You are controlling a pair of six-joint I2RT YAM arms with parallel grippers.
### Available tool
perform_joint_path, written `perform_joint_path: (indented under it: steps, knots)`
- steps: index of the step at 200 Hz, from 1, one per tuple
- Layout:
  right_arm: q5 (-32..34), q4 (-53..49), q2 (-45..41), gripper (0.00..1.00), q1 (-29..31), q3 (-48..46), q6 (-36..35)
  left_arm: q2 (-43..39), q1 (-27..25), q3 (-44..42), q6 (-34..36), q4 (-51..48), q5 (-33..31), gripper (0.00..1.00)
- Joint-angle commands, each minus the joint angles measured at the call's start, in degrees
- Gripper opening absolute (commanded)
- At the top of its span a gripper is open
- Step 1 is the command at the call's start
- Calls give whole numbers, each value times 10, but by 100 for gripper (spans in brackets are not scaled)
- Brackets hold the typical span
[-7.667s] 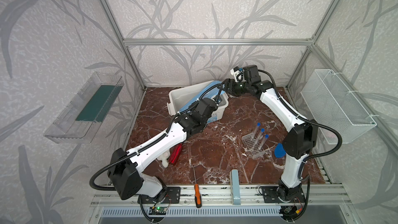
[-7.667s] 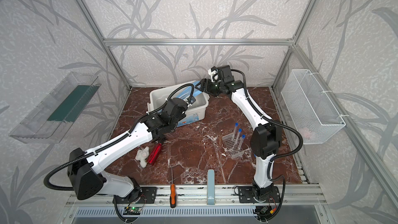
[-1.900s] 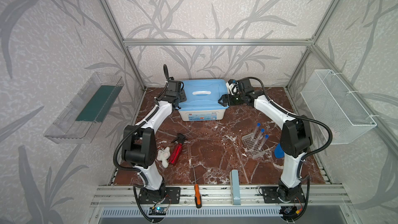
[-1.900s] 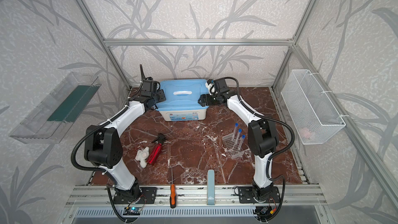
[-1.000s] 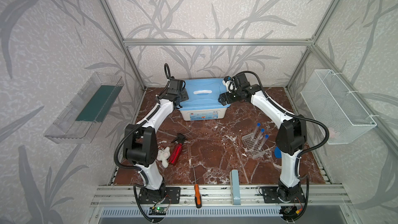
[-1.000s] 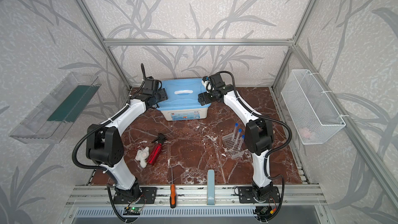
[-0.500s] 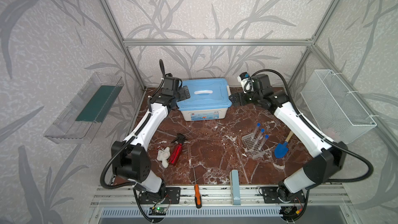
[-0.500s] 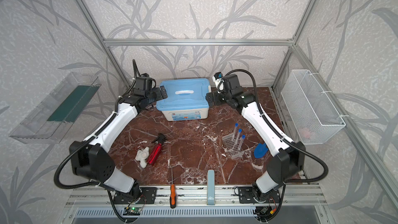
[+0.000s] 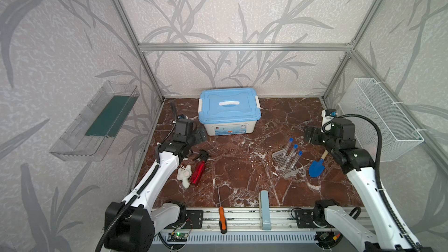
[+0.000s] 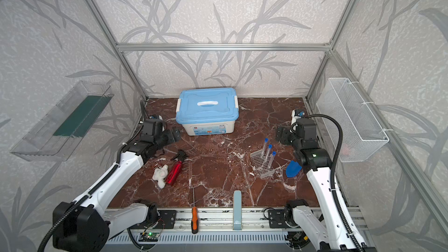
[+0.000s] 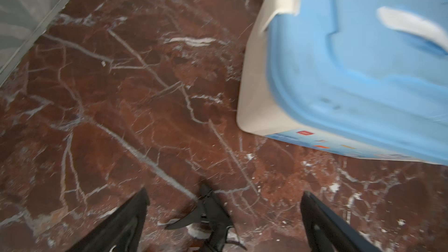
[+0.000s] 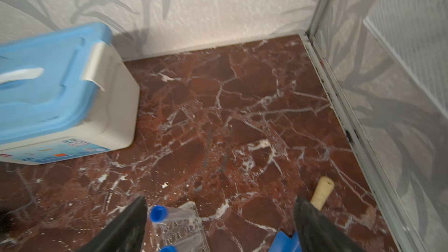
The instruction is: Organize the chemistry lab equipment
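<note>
Currently my left gripper (image 9: 202, 135) and right gripper (image 9: 309, 134) hover with jaws spread, holding nothing; the three long clear blue-capped tubes (image 9: 293, 156) stand in the clear holed tube rack (image 9: 278, 158) at 4 o'clock on the surface (image 9: 242, 166), so they cannot roll.

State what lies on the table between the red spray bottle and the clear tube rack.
Nothing. In both top views only bare marble table separates the red spray bottle from the tube rack.
</note>
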Motion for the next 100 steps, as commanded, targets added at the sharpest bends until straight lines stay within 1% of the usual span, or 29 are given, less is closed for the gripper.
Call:
perform_joint_path:
  steps: [1,16,27,41,55,75,87,100]
  knots:
    - [10,36,10,91,-34,-44,33,-28,11,-27,-19,30,-77,99]
    - [18,54,27,91,-42,-58,41,-40,20,-46,-21,44,-107,99]
    - [29,66,40,92,-45,-66,44,-38,20,-60,-5,72,-126,99]
    - [44,88,56,93,-51,-79,46,-20,20,-71,15,104,-165,99]
    - [36,126,79,93,-66,-98,49,3,20,-85,40,149,-198,99]
    - [22,191,121,94,-76,-126,34,23,20,-105,106,224,-202,99]
    - [20,224,144,96,-75,-140,17,37,21,-118,148,275,-207,99]
    - [13,283,164,99,-76,-169,3,55,23,-131,185,334,-212,99]
